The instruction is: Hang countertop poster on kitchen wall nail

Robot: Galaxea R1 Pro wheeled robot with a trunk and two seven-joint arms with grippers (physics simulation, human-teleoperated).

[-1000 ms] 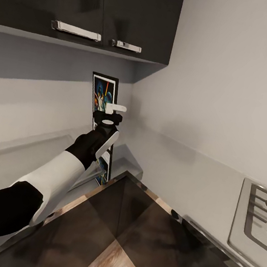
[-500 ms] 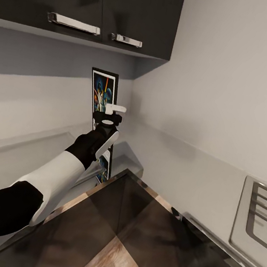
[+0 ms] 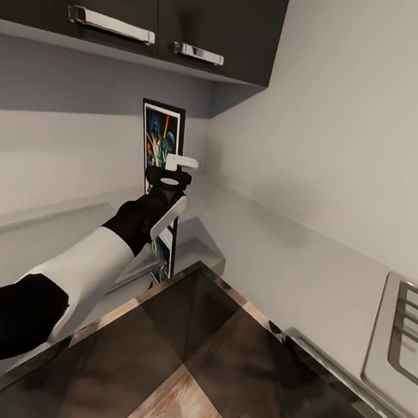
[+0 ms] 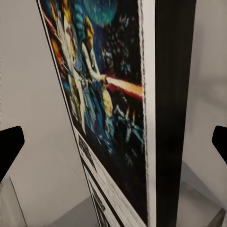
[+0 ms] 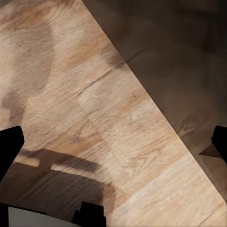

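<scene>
I count one poster, one of my arms reaching toward it, two cabinet doors overhead, each with one steel handle, two in all, and one gas hob.

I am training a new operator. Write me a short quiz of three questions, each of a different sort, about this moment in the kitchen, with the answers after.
1. True or false: the poster lies flat on the kitchen countertop.
2. Multiple choice: in the left wrist view, how do the fingertips of the left gripper stand to the poster? A) far apart, one on each side of it; B) shut on its frame; C) both on one side of it.
3. Fill in: at the head view's right edge, set into the worktop, is the ____.

Key
1. False: it stands upright in the corner, against the wall.
2. A
3. Gas hob
</scene>
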